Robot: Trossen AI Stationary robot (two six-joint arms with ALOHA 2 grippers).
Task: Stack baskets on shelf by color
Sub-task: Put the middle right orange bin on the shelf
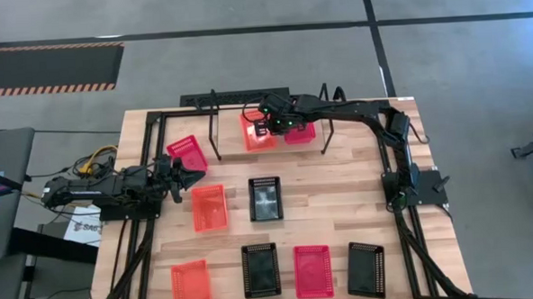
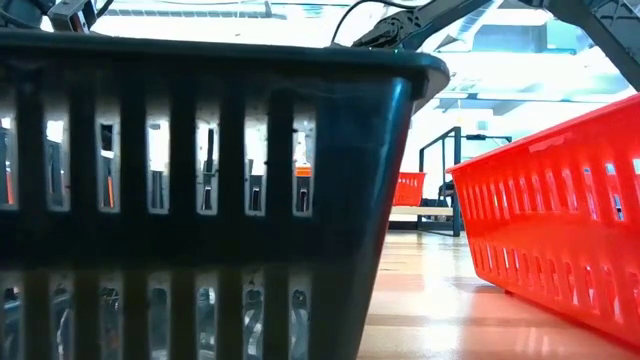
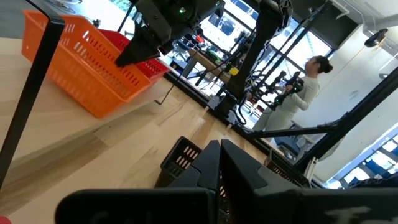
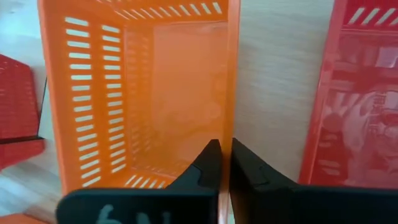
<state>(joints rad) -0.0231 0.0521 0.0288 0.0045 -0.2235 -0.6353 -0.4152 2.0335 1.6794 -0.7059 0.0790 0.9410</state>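
The left gripper (image 1: 188, 177), fingers pressed together and empty, waits left of the shelf (image 1: 213, 125). Inside it the right gripper (image 1: 264, 127) pinches the right wall of the orange basket (image 1: 255, 136). These mesh baskets look light, stiff, slippery: grip the rim.
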